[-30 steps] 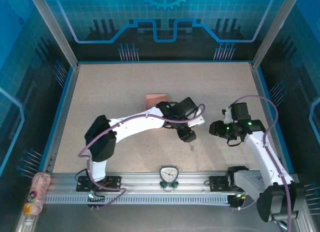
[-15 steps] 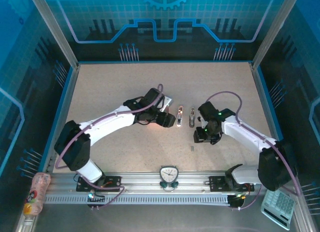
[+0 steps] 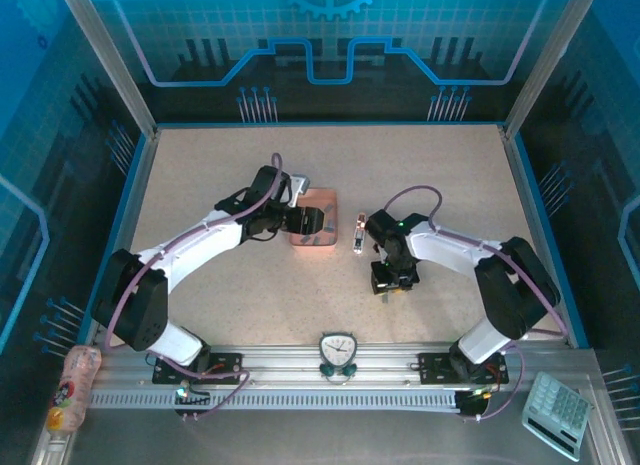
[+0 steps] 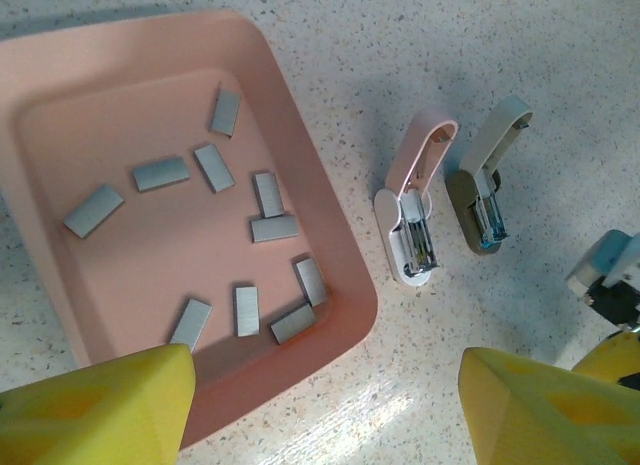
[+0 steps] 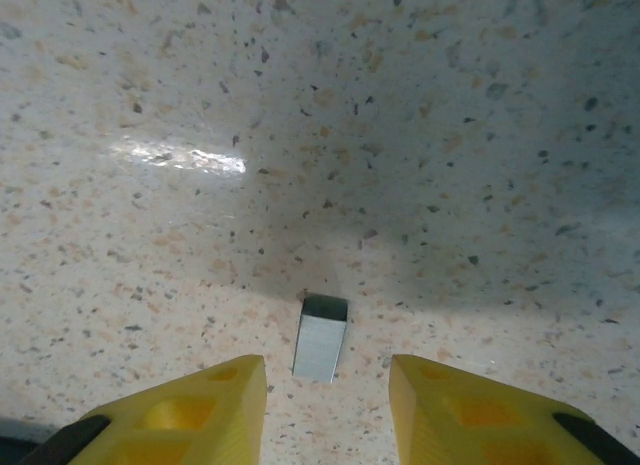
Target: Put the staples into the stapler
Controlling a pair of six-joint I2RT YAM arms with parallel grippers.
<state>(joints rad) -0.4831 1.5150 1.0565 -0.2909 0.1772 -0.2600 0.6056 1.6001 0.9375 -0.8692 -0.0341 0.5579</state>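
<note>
ok so here's where I'm at: my left gripper (image 4: 325, 390) hangs over one corner of the salmon-pink tray (image 4: 330, 240). Its jaws are wide apart with nothing between them, just tray rim and table below. The staples (image 4: 274, 228) are lying loose in that tray, about ten short grey strips scattered flat at all angles, none stacked. The stapler (image 4: 415, 200), the little pale pink one, sits on the table (image 4: 560, 75) just beside the tray, not touching it. It's flipped open so the silvery channel faces up. Right next to it, nearly parallel, there's a second mini stapler (image 4: 485, 180) in cream and olive, also open.

My right gripper (image 5: 327, 385) is low over the speckled table, on the other side of the two staplers from the tray. Jaws are apart there too. One loose strip (image 5: 321, 337) lies flat on the table between my yellow fingertips (image 5: 215, 405), with a gap on each side, so I'm not pinching it. In the top view this gripper sits just below the staplers, closer to my bases
</note>
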